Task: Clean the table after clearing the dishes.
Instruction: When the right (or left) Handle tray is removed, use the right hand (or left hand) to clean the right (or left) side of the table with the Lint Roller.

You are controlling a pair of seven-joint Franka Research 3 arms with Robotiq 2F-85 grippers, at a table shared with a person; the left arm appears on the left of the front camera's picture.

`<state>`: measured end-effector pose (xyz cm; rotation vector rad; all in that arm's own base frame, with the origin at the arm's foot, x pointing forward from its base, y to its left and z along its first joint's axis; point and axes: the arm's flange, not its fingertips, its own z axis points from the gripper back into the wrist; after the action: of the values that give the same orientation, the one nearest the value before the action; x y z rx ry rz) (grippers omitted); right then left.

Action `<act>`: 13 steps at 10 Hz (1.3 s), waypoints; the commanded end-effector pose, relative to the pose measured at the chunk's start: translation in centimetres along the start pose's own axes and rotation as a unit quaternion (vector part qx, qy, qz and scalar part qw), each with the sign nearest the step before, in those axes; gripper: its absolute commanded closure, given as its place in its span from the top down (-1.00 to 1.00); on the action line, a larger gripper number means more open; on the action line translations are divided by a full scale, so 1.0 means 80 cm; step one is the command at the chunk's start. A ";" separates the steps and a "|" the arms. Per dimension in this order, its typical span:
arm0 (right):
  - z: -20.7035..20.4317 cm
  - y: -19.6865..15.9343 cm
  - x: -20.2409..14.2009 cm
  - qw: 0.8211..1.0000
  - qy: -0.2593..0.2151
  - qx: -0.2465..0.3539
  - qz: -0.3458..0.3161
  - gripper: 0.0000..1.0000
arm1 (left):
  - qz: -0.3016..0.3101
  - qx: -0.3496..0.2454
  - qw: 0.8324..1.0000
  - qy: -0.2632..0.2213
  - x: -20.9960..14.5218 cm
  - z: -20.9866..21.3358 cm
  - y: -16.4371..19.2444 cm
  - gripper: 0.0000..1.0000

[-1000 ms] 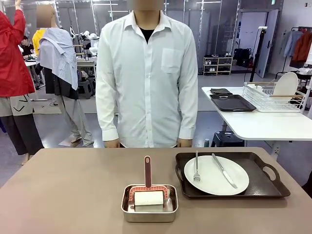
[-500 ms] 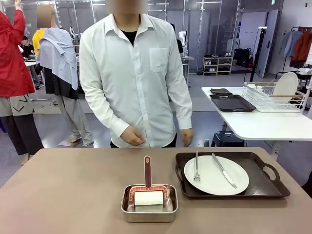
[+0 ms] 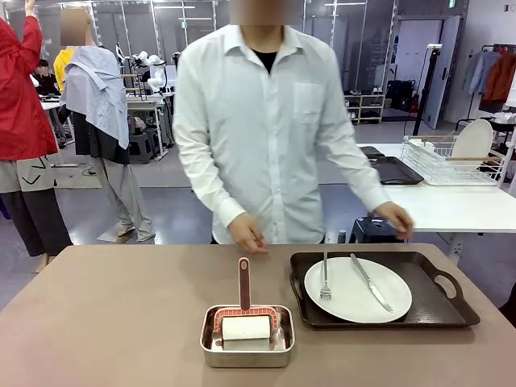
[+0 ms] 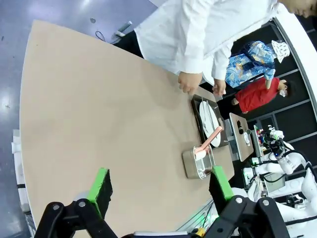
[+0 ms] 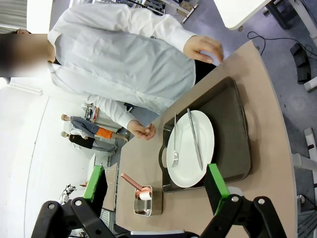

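Since half a second ago, the person [image 3: 274, 121] has shifted toward the tray [image 3: 435, 310]. One hand [image 3: 395, 219] now hangs slack and blurred above the tray's far right corner. The other hand [image 3: 246, 235] is loosely curled off the tray's far left corner. The tray rests on the table [image 3: 105, 314]. A clean white plate [image 3: 355, 294] lies on the tray, with a fork [image 3: 325, 278] and knife [image 3: 371, 282] on it. The left gripper [image 4: 161, 182] and right gripper [image 5: 154, 181] are spread wide, holding nothing.

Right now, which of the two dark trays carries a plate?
The tray on the brown table, right of the steel pan: it carries a white plate with fork and knife. The other tray, on the white table behind, shows no plate.
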<state>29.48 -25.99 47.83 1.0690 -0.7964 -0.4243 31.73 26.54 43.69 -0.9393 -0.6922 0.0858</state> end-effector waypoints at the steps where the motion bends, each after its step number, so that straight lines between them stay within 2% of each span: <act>1: 0.001 0.000 -0.001 1.000 -0.007 0.010 0.010 1.00 | 0.005 0.000 1.000 0.007 0.004 0.007 0.000 1.00; 13: 0.001 0.000 -0.001 1.000 -0.007 0.010 0.010 1.00 | 0.005 0.000 1.000 0.007 0.004 0.007 0.000 1.00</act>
<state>29.48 -25.99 47.83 1.0690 -0.7964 -0.4243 31.73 26.54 43.69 -0.9392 -0.6920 0.0858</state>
